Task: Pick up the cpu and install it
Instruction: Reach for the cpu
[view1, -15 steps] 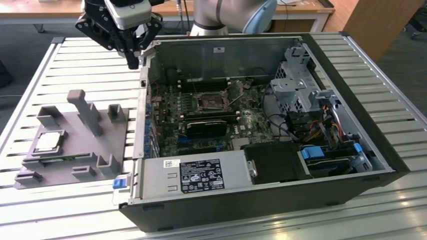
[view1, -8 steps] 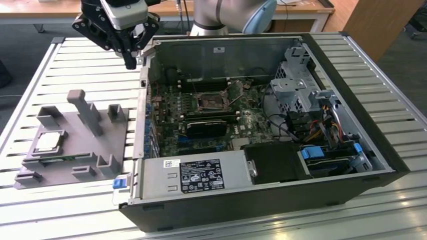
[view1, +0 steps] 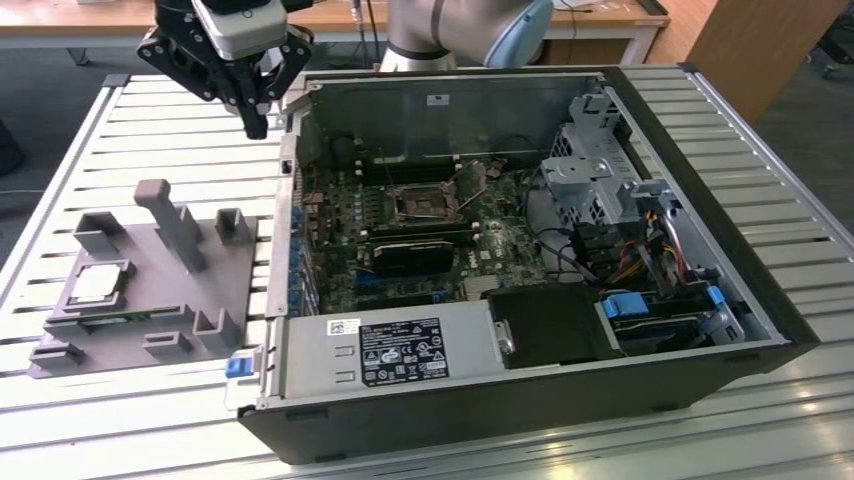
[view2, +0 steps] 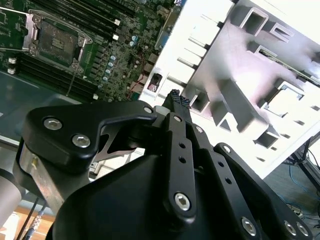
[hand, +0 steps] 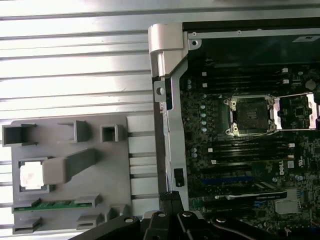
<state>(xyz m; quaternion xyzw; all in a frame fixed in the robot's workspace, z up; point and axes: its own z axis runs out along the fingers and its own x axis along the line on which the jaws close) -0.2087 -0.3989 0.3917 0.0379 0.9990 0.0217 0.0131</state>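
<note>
A slatted metal table (view1: 147, 140) holds an open computer (view1: 441, 110); the cpu (view1: 96, 285) sits in the grey tray (view1: 160, 288) at the exterior view's lower left; the gripper (view1: 254, 128) hangs upper left, well apart from it, fingers pinched together, empty.

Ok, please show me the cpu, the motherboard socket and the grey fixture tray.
cpu (view1: 98, 285): exterior view, middle of its silver top.
socket (view1: 424, 203): exterior view, its dark centre.
grey fixture tray (view1: 140, 292): exterior view, bare base plate.

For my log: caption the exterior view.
Black robot hand hovers by open computer case; silver square cpu rests in grey tray.
</note>
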